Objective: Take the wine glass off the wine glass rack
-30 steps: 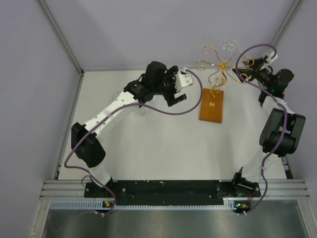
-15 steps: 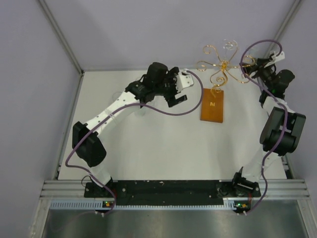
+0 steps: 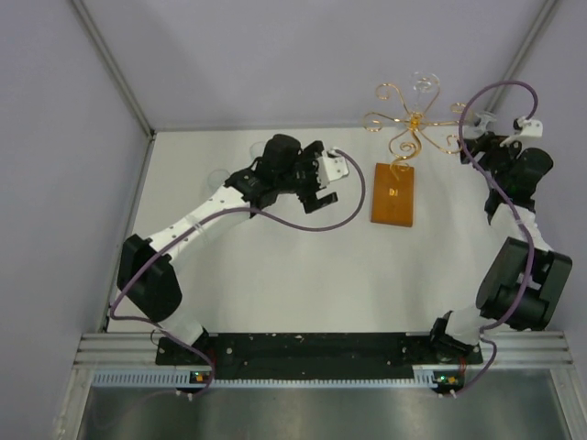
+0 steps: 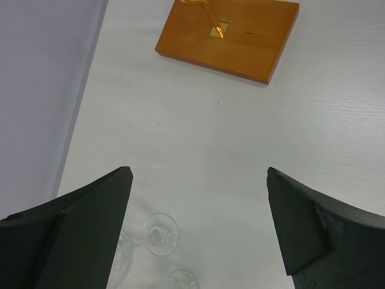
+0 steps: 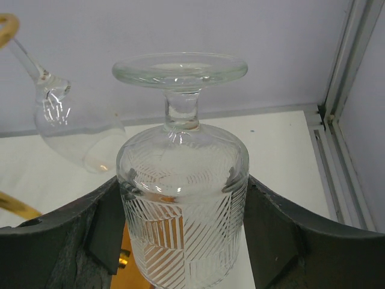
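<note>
In the right wrist view my right gripper (image 5: pixel 183 198) is shut on the ribbed bowl of a wine glass (image 5: pixel 180 198), held upside down with its foot on top. It hangs free, right of the wine glass rack (image 3: pixel 413 121), a gold wire stand on an orange-brown base (image 3: pixel 393 194). Another wine glass (image 5: pixel 66 123) still hangs from a gold arm (image 5: pixel 7 24). My right gripper (image 3: pixel 486 139) sits just right of the scroll arms. My left gripper (image 3: pixel 319 174) is open, left of the base (image 4: pixel 231 39), with nothing between its fingers (image 4: pixel 96 211).
Two clear wine glasses (image 4: pixel 159 233) stand on the white table under my left gripper; they show faintly at the back left (image 3: pixel 220 174). Grey walls close in the table, with a metal frame post (image 5: pixel 349 90) near my right gripper.
My right gripper has carried the wine glass to the right, away from the rack's arms. My left arm has drawn back and lower.
</note>
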### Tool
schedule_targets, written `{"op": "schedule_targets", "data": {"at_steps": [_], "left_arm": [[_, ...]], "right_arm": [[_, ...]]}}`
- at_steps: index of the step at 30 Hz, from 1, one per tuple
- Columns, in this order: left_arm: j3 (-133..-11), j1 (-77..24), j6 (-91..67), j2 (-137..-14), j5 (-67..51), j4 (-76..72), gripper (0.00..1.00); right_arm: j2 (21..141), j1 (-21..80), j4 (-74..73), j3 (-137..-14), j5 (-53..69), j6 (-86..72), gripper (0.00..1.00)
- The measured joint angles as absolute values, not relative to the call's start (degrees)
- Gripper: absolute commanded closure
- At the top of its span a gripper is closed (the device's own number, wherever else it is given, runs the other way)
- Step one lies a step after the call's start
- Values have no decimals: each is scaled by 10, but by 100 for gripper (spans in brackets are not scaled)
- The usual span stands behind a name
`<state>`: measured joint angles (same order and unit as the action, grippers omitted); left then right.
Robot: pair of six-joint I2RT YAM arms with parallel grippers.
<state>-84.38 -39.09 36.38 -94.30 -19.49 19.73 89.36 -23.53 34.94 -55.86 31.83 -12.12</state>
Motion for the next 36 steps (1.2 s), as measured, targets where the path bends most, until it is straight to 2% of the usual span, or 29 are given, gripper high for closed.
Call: {"op": "schedule_targets", "data": {"at_steps": [5,13,19,25,31,36], "left_arm": [[-772,-390,363,-882,-203,144,2],[-607,-390,353,-734,-209,57,8],[-531,-423,332,-680,-220,-7,14],[-520,-511,303,-725,-220,-74,23],[-530,-596,286,-845,-171,-167,30],[-575,-624,288,-954,-146,-217,35]], "right_arm": [[763,-235,222,-509,273,-143,100],[542,-235,-64,-453,254,-221,100],[494,-235,-220,-446,281,-275,100],[496,-235,-238,-375,343,-363,100],[504,-235,-195,-274,408,-474,100],[543,-235,-138,-211,451,-573,100]]}}
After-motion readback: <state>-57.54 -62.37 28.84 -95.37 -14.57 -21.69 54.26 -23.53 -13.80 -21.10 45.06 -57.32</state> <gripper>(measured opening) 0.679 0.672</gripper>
